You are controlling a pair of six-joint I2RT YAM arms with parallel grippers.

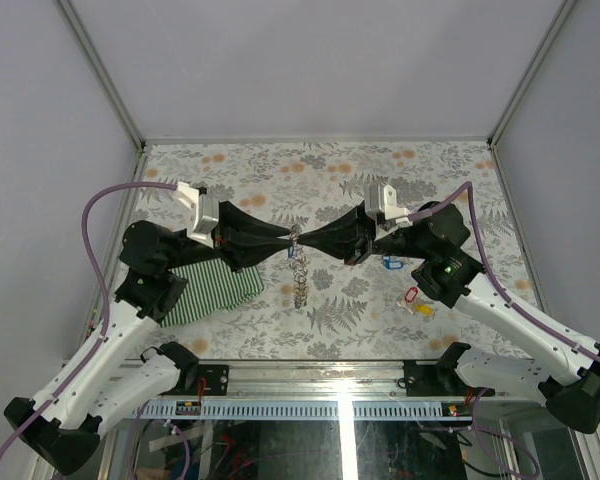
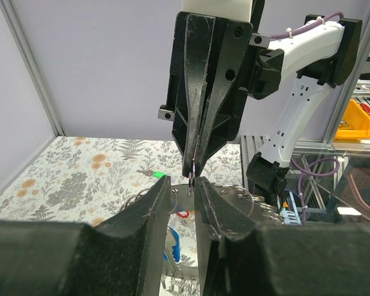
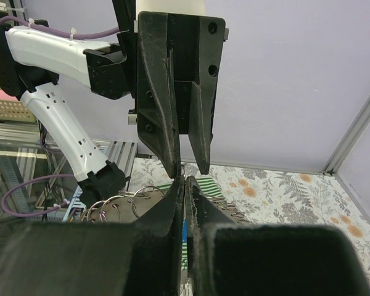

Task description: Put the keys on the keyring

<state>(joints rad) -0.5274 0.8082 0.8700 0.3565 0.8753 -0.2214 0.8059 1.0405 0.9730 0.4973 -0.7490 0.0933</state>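
Grips the keyring (image 1: 299,272) by its top in the right gripper (image 2: 193,168), pinched tight, chain dangling over the floral table (image 1: 230,170). Meets it tip to tip with the left gripper (image 2: 183,185), jaws slightly parted. Leaves blue, red and yellow keys (image 1: 411,296) lying beside the right arm.

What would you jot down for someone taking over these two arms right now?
The right gripper is shut, pinching the top of the keyring, which dangles toward the table.
The left gripper meets it tip to tip, jaws slightly apart, gripping nothing that I can see.
The blue key, red key and yellow key lie loose on the table beside the right arm. A green striped cloth lies by the left arm.
Done: the ring is held up.
Left: a blue key already shows on the ring, but each loose one must be picked up and threaded on.
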